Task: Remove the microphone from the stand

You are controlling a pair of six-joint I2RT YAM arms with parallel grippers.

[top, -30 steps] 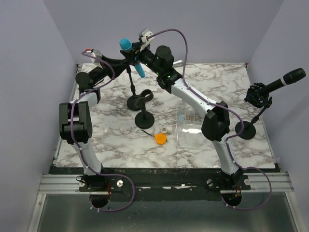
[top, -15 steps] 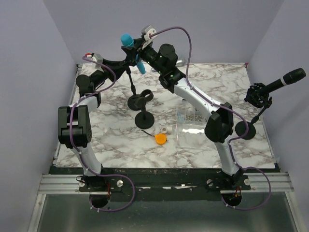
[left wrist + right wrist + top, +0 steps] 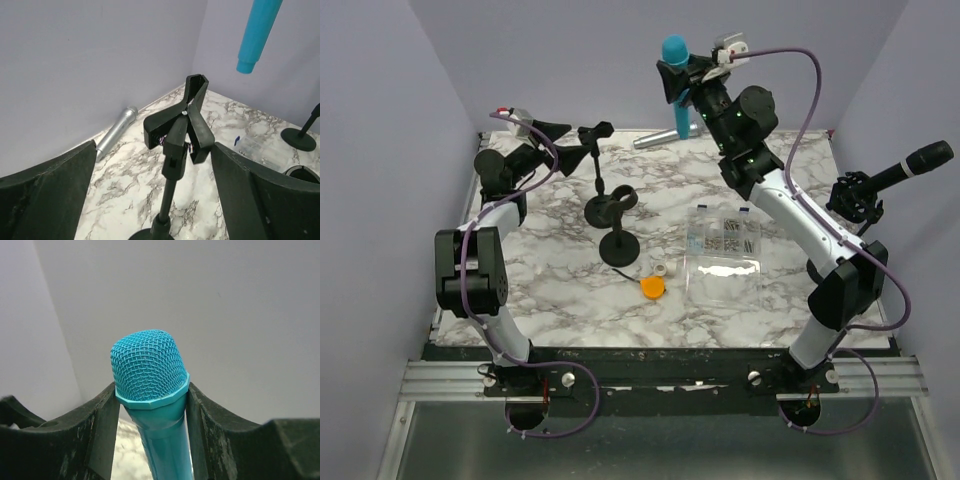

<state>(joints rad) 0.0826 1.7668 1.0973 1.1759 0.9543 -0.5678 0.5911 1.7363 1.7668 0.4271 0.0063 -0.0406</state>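
Observation:
The blue microphone [image 3: 674, 48] hangs upright in the air at the back, free of the stand, with my right gripper [image 3: 682, 80] shut on it just below its mesh head [image 3: 149, 367]. The black stand [image 3: 598, 160] remains on the marble table, its forked clip [image 3: 182, 117] empty. My left gripper [image 3: 575, 140] is open, its fingers [image 3: 250, 190] on either side of the clip without touching it. In the left wrist view the microphone's blue handle [image 3: 256, 32] hangs above and to the right of the clip.
A silver microphone [image 3: 655, 140] lies by the back wall. A second, lower black stand [image 3: 619, 245] is just in front. A black microphone [image 3: 912, 163] sits on a stand [image 3: 830, 270] at the right. A clear box [image 3: 725, 250], an orange cap [image 3: 652, 287] and a small white piece [image 3: 665, 270] lie mid-table.
My left gripper has opened and let go of the stand's clip. My right arm has carried the blue microphone up and to the right, out of the clip.

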